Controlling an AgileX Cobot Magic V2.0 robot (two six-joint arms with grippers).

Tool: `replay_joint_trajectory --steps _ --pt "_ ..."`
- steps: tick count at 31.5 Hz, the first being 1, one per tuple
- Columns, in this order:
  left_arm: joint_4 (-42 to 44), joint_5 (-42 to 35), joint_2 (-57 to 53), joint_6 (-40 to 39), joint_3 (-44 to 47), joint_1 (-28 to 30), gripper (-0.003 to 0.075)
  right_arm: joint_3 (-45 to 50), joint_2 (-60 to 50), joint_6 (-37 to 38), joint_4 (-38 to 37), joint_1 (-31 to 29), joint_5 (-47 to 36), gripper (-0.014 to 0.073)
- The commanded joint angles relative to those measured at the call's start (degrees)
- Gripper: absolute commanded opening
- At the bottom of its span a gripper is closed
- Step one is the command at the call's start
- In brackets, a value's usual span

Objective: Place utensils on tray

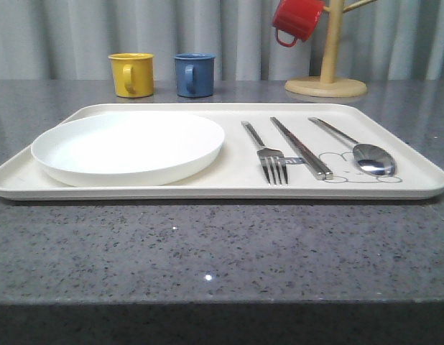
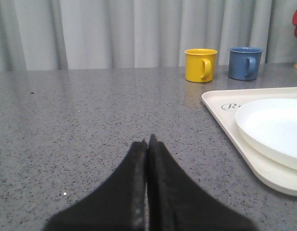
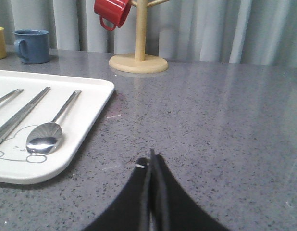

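Note:
The cream tray (image 1: 229, 184) lies across the grey table. On its right half lie a silver fork (image 1: 269, 154), a pair of chopsticks (image 1: 301, 147) and a spoon (image 1: 362, 151), side by side over the rabbit drawing. The spoon (image 3: 47, 132) and chopsticks (image 3: 21, 115) also appear in the right wrist view, on the tray (image 3: 86, 120). My right gripper (image 3: 151, 156) is shut and empty, low over bare table to the right of the tray. My left gripper (image 2: 147, 142) is shut and empty, over bare table to the left of the tray (image 2: 225, 125).
A round white plate (image 1: 128, 147) fills the tray's left half. A yellow mug (image 1: 131, 74) and a blue mug (image 1: 194, 74) stand behind the tray. A wooden mug tree (image 1: 326, 79) with a red mug (image 1: 297, 19) stands at the back right.

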Motion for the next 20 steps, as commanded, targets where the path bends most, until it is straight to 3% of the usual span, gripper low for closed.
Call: replay_joint_trajectory --steps 1,20 --pt "-0.6 -4.5 -1.4 -0.4 0.0 -0.3 -0.0018 -0.7 -1.2 -0.3 -0.3 -0.5 -5.2 -0.0069" --pt "-0.6 -4.5 -1.4 -0.4 0.0 -0.3 -0.0018 -0.7 -1.2 -0.3 -0.3 -1.6 -5.2 -0.0069"
